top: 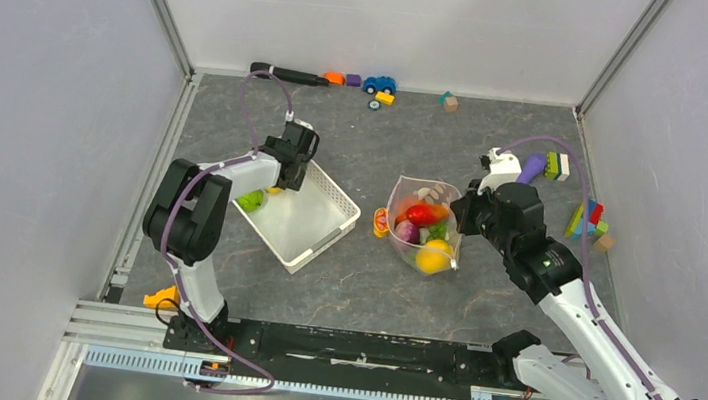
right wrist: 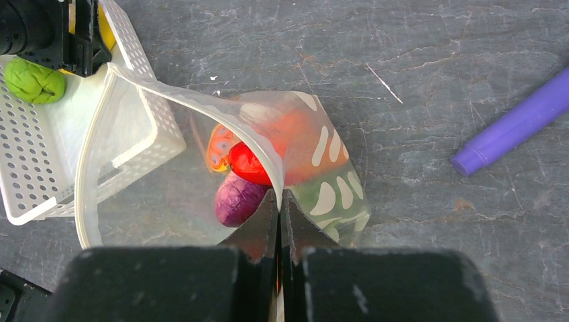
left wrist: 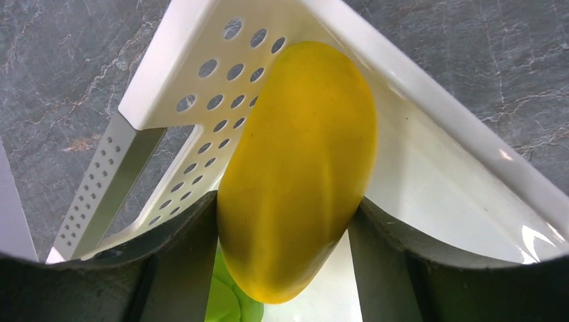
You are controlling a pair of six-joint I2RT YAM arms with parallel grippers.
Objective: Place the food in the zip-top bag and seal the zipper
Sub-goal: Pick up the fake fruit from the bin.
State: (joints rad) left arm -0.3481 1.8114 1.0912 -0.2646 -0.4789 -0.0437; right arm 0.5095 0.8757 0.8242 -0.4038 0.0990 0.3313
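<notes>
My left gripper reaches into the far corner of the white basket. Its two fingers press the sides of the yellow mango, and a green food piece lies beside it. The clear zip-top bag stands open right of the basket with a red chili, a purple onion, a green piece and a yellow piece inside. My right gripper is shut on the bag's rim, holding the zipper edge up. An orange piece lies against the bag's left side.
A purple-handled brush and coloured blocks lie at the right. More blocks, a toy car and a black tool line the back wall. A small orange-yellow object sits by the left rail.
</notes>
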